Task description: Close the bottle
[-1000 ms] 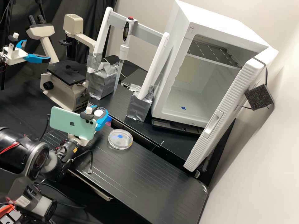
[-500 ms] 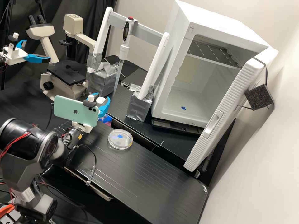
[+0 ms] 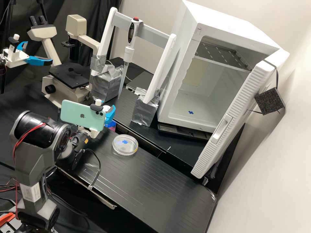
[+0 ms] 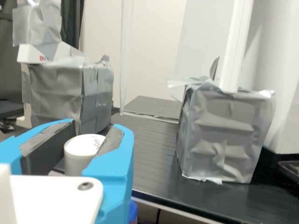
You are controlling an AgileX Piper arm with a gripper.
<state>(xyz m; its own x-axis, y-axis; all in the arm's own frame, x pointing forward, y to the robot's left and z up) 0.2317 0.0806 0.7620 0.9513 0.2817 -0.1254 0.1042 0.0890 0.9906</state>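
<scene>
On my high view I see a pale wall, a dark curtain beside it and a black counter

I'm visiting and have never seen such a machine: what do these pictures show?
The machine is a dark grey robot arm. Its gripper holds what looks like a white cap between two blue fingers. One picture looks down from a fixed camera; the other comes from the arm's wrist. A round clear dish lies on the black bench. Beyond it are a microscope, a pipette on a frame and an open white cabinet.
</scene>
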